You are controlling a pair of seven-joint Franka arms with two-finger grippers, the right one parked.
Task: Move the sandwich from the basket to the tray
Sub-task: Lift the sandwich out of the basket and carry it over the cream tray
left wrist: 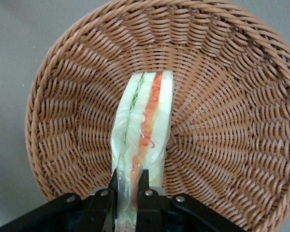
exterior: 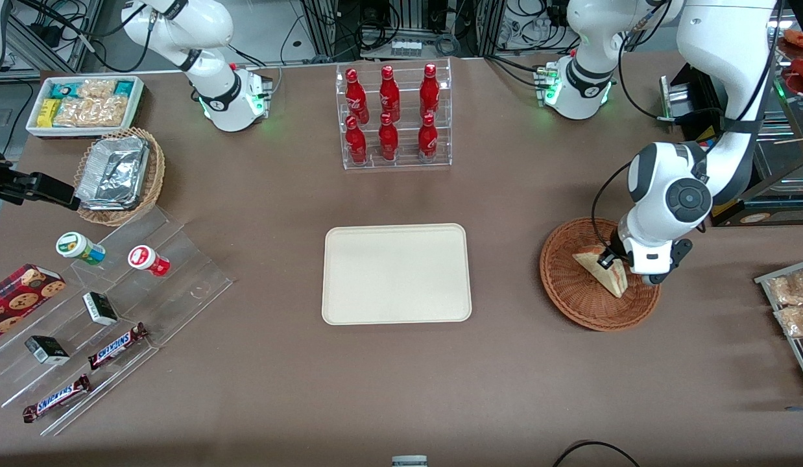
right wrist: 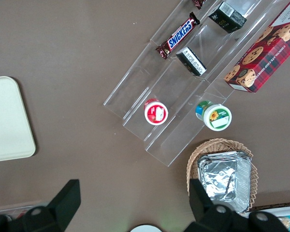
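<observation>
The sandwich (exterior: pixel 606 271) is seen gripped at one end by the left arm's gripper (exterior: pixel 610 261), jaws closed narrow on the wedge, w/ bread and red-orange/green filling pinched between the black fingertips (left wrist: pixel 144 182). The wedge is held inside the round reddish-brown basket (exterior: pixel 573 295), cut edge up; whether its free end rests on the weave can't be told. The basket is set on the brown tabletop (exterior: pixel 401 383) toward the working arm's end, well apart from the cream tray (exterior: pixel 396 273), which lies flat at approx. mid-table w/ nothing on it. A clear rack of red bottles (exterior: pixel 393 115) is placed farther from the front camera than the tray. A lighter wicker basket w/ foil trays (exterior: pixel 119 174) is seen toward the parked arm's end.
</observation>
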